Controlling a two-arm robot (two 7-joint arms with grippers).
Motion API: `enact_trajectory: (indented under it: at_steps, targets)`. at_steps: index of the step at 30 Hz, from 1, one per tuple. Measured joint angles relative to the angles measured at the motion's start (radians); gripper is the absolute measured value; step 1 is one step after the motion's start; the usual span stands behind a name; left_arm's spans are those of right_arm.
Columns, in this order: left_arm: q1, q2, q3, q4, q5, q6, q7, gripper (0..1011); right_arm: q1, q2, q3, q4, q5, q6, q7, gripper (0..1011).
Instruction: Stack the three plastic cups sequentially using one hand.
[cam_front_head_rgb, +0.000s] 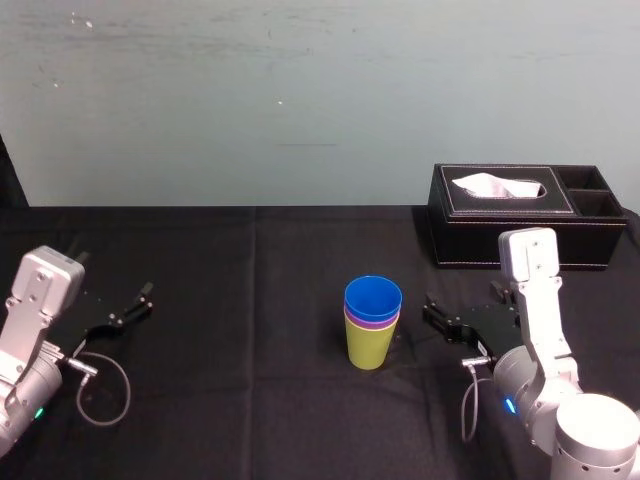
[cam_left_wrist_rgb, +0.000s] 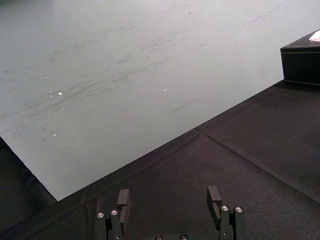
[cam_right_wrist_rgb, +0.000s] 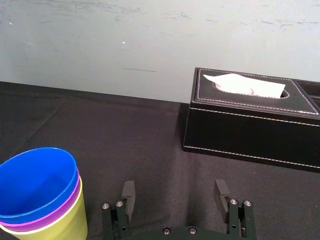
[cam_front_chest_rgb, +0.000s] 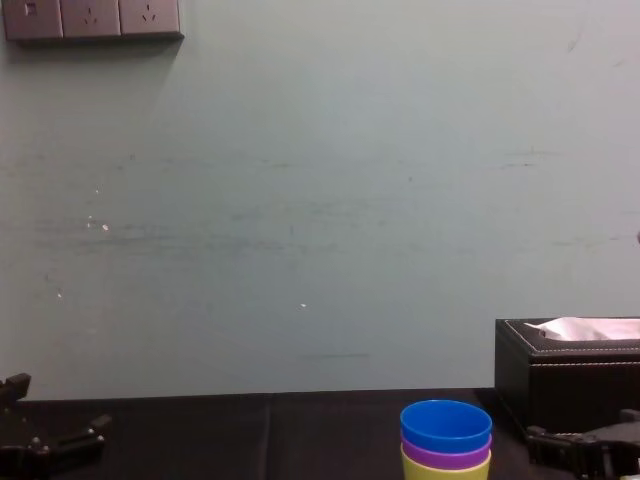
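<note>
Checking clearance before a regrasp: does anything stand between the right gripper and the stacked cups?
Nothing visible does. The open right gripper sits right of the stacked cups, with bare black cloth between. The tissue box stands farther back, off that line.

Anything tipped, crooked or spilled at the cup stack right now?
Nothing stands out. Blue cup sits in purple cup, in lime-green cup, upright. Right gripper is open beside them, apart; left gripper parked open at far left.
</note>
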Motion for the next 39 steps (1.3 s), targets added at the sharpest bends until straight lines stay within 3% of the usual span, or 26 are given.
enact_trajectory:
  at_steps: [39]
  targets:
    - [0.0, 0.0, 0.0, 0.0, 0.0, 0.0, 0.0, 1000, 0.0, 0.0, 0.0, 0.0, 0.0, -0.002, -0.003, 1000]
